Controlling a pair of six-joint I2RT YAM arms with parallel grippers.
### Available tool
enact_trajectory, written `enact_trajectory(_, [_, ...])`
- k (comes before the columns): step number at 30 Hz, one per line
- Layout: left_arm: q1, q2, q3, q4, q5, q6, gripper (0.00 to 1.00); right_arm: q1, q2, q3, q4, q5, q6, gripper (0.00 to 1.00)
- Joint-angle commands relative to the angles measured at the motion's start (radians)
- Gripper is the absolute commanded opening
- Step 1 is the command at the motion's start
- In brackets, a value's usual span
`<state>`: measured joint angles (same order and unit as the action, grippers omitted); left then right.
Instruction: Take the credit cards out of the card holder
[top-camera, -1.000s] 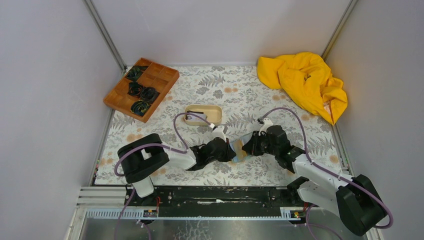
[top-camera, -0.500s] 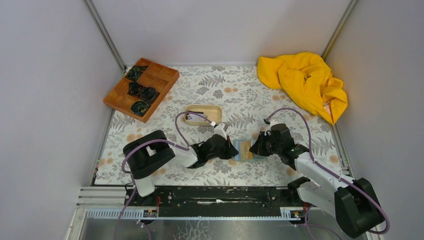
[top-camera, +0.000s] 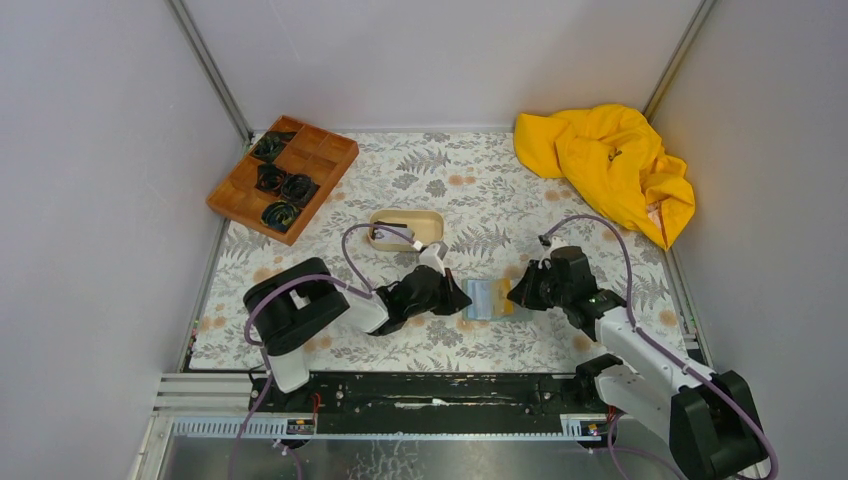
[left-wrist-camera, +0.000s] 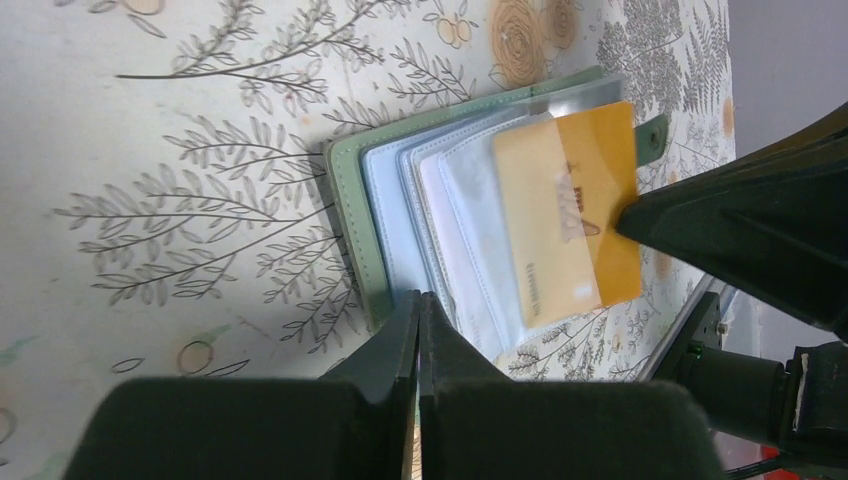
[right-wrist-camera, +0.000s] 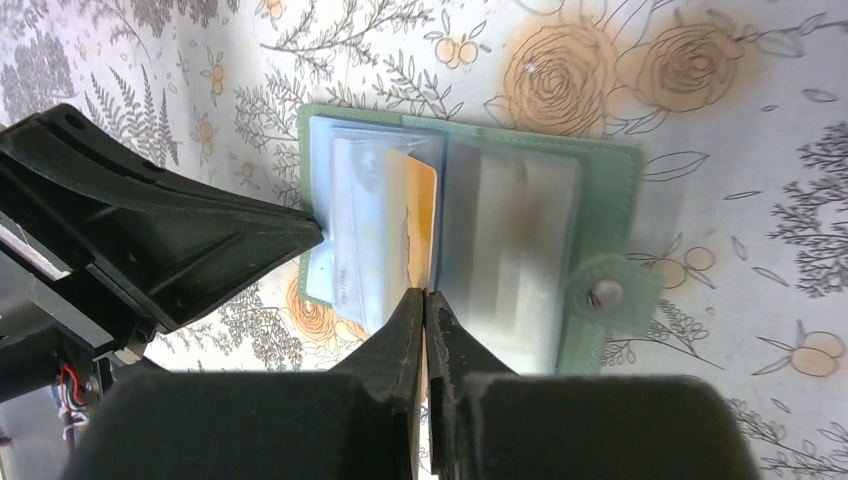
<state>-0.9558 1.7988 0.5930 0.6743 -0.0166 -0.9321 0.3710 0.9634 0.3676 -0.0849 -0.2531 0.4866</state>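
Note:
The card holder (top-camera: 485, 298) lies open on the floral cloth, with a blue-green cover (left-wrist-camera: 350, 200) (right-wrist-camera: 610, 170) and clear sleeves. An orange credit card (left-wrist-camera: 570, 210) (right-wrist-camera: 412, 220) sticks halfway out of a sleeve toward the right. My right gripper (top-camera: 513, 293) (right-wrist-camera: 425, 292) is shut on that card's outer edge. A pale card (right-wrist-camera: 350, 235) sits in a sleeve under it. My left gripper (top-camera: 463, 296) (left-wrist-camera: 418, 297) is shut with nothing between its fingers. Its tip rests on the holder's left edge.
A beige oval tray (top-camera: 405, 229) stands just behind the left gripper. A brown wooden compartment tray (top-camera: 283, 177) with dark coiled items is at the back left. A crumpled yellow cloth (top-camera: 607, 165) lies at the back right. Walls close in both sides.
The holder has gone from tilted between the grippers to flat and open. My right gripper has moved right, drawing the orange card partly out. The left gripper stays at the holder's left edge.

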Motion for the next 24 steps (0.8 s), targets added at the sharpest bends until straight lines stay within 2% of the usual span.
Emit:
enact_trajectory(1, [0.034,0.013,-0.075,-0.232,-0.071,0.060,0.00,-0.035,-0.051,0.044,-0.048,0.073,-0.009,0.00])
enact_trajectory(4, [0.036,-0.023,-0.078,-0.254,-0.082,0.070,0.00,-0.072,-0.095,0.051,-0.078,0.101,-0.003,0.00])
enact_trajectory(8, [0.034,-0.070,-0.074,-0.279,-0.102,0.096,0.02,-0.086,-0.154,0.070,-0.089,0.060,-0.006,0.00])
enact_trajectory(12, [0.034,-0.124,-0.010,-0.350,-0.116,0.149,0.14,-0.086,-0.230,0.079,-0.014,-0.059,-0.021,0.00])
enact_trajectory(13, [0.034,-0.146,0.009,-0.368,-0.116,0.163,0.19,-0.085,-0.240,0.086,0.003,-0.089,-0.020,0.00])
enact_trajectory(15, [0.034,-0.212,0.043,-0.397,-0.113,0.189,0.37,-0.085,-0.238,0.109,0.031,-0.137,-0.021,0.00])
enact_trajectory(17, [0.033,-0.258,0.090,-0.436,-0.114,0.210,0.44,-0.086,-0.211,0.124,0.053,-0.166,-0.021,0.00])
enact_trajectory(24, [0.039,-0.391,0.127,-0.580,-0.222,0.249,0.47,-0.085,-0.068,0.144,0.286,-0.268,0.068,0.00])
